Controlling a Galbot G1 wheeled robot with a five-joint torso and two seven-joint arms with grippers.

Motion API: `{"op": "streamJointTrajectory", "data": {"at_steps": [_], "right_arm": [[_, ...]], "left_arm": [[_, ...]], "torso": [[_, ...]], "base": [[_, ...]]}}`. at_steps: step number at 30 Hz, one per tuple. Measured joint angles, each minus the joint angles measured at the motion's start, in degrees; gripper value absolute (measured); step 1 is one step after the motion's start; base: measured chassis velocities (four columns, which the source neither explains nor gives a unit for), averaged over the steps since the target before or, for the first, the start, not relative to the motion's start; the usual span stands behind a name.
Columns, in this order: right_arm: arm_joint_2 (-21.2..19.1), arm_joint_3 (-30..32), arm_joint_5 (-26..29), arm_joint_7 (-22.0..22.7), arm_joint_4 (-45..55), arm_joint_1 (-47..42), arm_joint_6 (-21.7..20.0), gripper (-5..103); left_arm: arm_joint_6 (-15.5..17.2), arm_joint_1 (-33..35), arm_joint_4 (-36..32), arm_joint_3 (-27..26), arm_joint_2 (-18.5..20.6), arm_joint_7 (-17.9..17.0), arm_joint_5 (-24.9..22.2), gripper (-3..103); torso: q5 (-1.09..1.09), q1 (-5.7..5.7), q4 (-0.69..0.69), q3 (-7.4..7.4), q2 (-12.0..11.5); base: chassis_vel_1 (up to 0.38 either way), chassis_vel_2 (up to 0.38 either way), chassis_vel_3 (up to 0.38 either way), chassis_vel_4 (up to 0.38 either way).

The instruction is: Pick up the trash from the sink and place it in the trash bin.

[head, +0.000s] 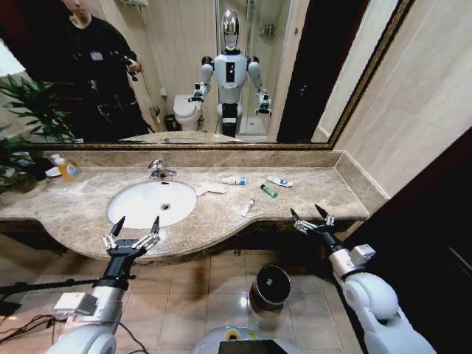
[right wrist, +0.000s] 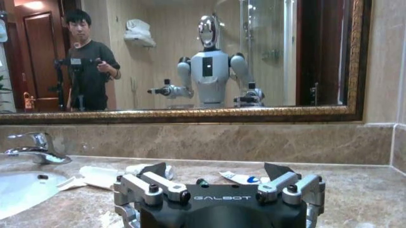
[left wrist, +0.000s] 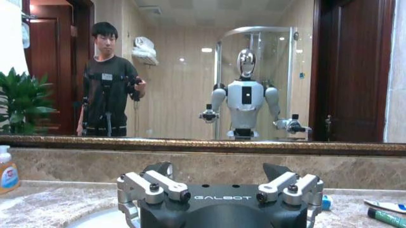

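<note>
Both arms hang level at the front edge of the bench point(head: 74, 210), one at each flank of the work, which reads as a ready stance before any reach. The left gripper point(head: 134, 224) sits at about 6 o'clock of the sink point(head: 131, 210), its jaws spread wide and holding nothing. The right gripper point(head: 310, 215) waits off the bench's right front corner, jaws likewise spread and empty.

The trash is not in the basin itself, which looks bare around its drain. It lies on the bench at roughly 2 to 3 o'clock of the sink: crumpled paper point(head: 210, 189) just beside the rim, then a white tube point(head: 234, 181), a second white tube point(head: 279, 182), a green tube point(head: 268, 191) and a small tube point(head: 247, 208) nearer the front edge. Being closer to the right arm, these pieces probably suit that side.

The trash bin point(head: 270, 287) stands on the floor below the bench, at about 5 o'clock of the sink, between the two arms, so either could drop into it.
</note>
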Motion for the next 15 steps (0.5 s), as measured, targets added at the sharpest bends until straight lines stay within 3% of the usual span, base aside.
{"op": "streamJointTrajectory", "data": {"at_steps": [15], "right_arm": [[-0.23,-0.74,0.08,0.01,-1.68,1.44,-0.30,100]], "left_arm": [[0.00,0.00,0.00,0.00,0.00,0.00,0.00,100]], "torso": [[0.00,0.00,0.00,0.00,0.00]], "base": [[0.000,0.000,0.000,0.000]]}}
